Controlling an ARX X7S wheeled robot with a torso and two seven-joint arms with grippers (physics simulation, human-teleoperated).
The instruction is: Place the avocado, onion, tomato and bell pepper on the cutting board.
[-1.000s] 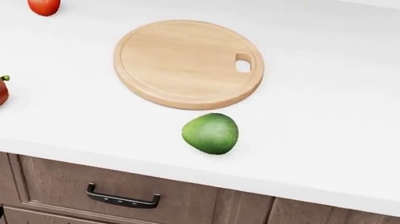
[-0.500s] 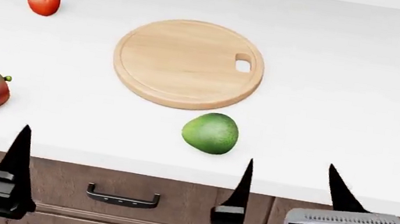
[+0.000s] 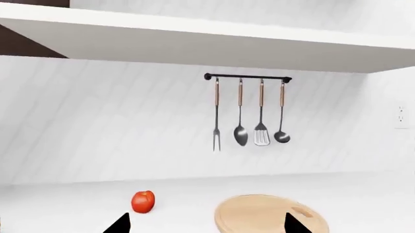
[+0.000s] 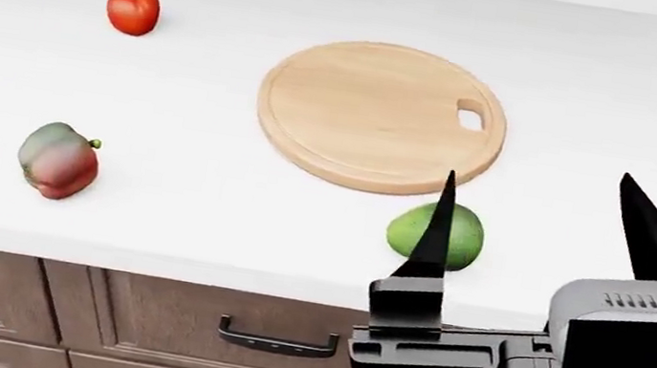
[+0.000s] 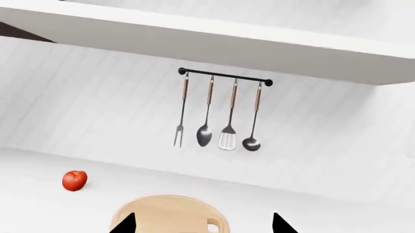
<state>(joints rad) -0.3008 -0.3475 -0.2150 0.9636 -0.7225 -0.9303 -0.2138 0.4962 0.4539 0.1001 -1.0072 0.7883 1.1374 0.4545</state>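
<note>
A round light-wood cutting board [image 4: 380,116] lies on the white counter. The bright red tomato [image 4: 133,10] sits far left of it, near the back. Left of the board, towards the front, rests the mottled red-green bell pepper [image 4: 58,160]. The green avocado [image 4: 467,237] lies just in front of the board, partly hidden by a finger of my right gripper [image 4: 541,228]. That gripper is open and empty, above the counter's front edge. My left gripper [image 3: 207,227] is open and empty too, left of the pepper. The onion is out of view.
A rail of hanging utensils [image 3: 246,77] is on the back wall under a shelf [image 3: 194,39]. A wall outlet [image 3: 402,114] is to the right. Below the counter's front edge are wooden drawers with a dark handle [image 4: 275,339].
Both grippers have risen from below into the head view, fingers spread. The head view has shifted, so the board and produce now sit further right in it.
</note>
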